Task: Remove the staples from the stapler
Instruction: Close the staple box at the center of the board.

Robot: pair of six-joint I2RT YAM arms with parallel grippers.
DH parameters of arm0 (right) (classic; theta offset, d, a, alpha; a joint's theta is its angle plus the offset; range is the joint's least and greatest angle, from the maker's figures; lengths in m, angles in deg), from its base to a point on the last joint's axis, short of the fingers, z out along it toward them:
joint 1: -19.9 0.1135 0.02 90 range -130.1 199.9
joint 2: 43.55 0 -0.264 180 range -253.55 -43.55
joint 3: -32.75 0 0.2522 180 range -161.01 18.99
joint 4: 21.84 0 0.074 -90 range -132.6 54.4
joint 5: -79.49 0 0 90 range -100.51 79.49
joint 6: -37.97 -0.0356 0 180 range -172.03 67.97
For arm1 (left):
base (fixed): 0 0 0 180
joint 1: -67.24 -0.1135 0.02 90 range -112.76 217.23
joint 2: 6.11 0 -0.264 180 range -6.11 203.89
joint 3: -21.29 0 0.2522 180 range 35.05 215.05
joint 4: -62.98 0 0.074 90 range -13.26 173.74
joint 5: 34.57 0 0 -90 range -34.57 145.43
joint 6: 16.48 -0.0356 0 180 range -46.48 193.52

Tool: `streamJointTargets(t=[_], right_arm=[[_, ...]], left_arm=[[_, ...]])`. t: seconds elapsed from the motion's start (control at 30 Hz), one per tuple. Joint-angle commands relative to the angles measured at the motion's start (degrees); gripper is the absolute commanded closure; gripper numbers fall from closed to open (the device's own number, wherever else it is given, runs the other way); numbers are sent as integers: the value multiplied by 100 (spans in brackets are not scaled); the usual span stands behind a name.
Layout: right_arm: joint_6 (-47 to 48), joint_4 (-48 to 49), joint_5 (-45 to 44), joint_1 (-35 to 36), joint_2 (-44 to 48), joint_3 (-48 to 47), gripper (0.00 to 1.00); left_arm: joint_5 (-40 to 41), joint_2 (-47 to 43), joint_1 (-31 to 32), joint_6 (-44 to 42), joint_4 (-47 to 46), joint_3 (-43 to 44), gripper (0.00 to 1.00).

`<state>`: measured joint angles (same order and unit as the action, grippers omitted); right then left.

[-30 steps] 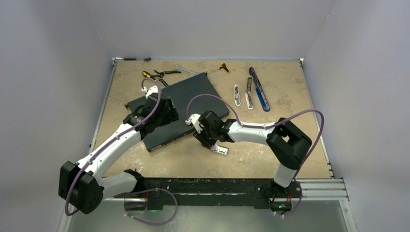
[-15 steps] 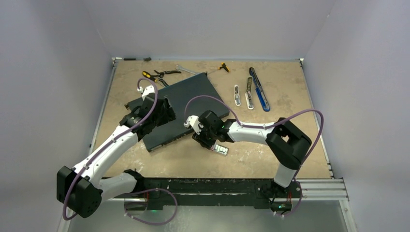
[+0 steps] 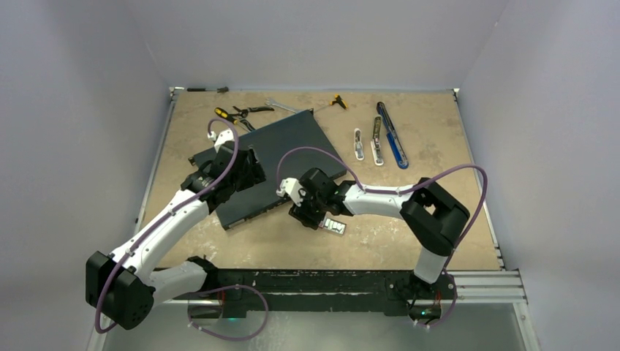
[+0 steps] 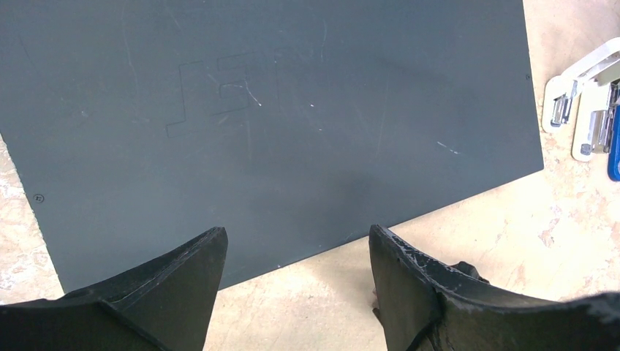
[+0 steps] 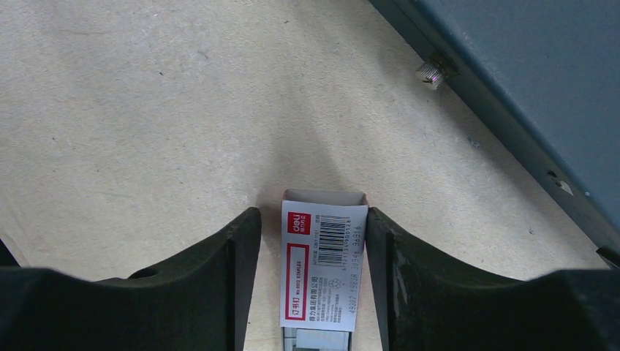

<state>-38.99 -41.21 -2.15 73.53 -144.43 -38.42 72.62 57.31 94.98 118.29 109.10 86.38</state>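
Right wrist view, entry one: my right fingers point(image 5: 380, 241), apart, straddling a small red-and-white cardboard box with a barcode point(image 5: 322, 270). A gap shows along one side of the box. On the other side the finger is just beside it or touching, I cannot tell which.

Change noted: these fingers have spread over the last second. The box lies flat on the mottled beige desk point(image 5: 146, 110), so I judge it set down and let go, not carried.

Entry two, container: the same box. Its far end stands open on a pale hollow with nothing visible inside. At the near end a grey edge pokes out, either tray or contents.

Entry three: flat dark grey slab with a knurled screw on its edge point(image 5: 541, 80), just beyond the box.

Entry four, left wrist view: my left fingers point(image 4: 197, 270), apart, holding nothing, over the slab's near edge. That arm has shifted slightly since a second ago.

Entry five, top external view: two white staplers and a blue one point(image 3: 377, 142), lying side by side far across the desk, well apart from both sets of fingers.

Entry six: silvery-grey metal staples. I can make out no loose strip in any view. With the box parked, I judge the next reach belongs at one of the staplers.
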Motion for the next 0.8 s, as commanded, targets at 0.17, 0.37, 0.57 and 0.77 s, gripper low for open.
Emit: streamJointTargets(t=[0.17, 0.37, 0.57, 0.77], right_arm=[[-145, -128, 192, 36, 367, -76, 34], [-965, 286, -85, 31, 1064, 83, 30], [-2744, 698, -1116, 26, 2025, 667, 28], [-5758, -934, -3065, 13, 2890, 765, 25]], left_arm=[[22, 53, -41, -107, 46, 257, 29], [58, 4, -39, -159, 68, 335, 28], [-349, 119, -46, -358, -175, 302, 27], [-563, 529, 544, -389, -428, 227, 27]])
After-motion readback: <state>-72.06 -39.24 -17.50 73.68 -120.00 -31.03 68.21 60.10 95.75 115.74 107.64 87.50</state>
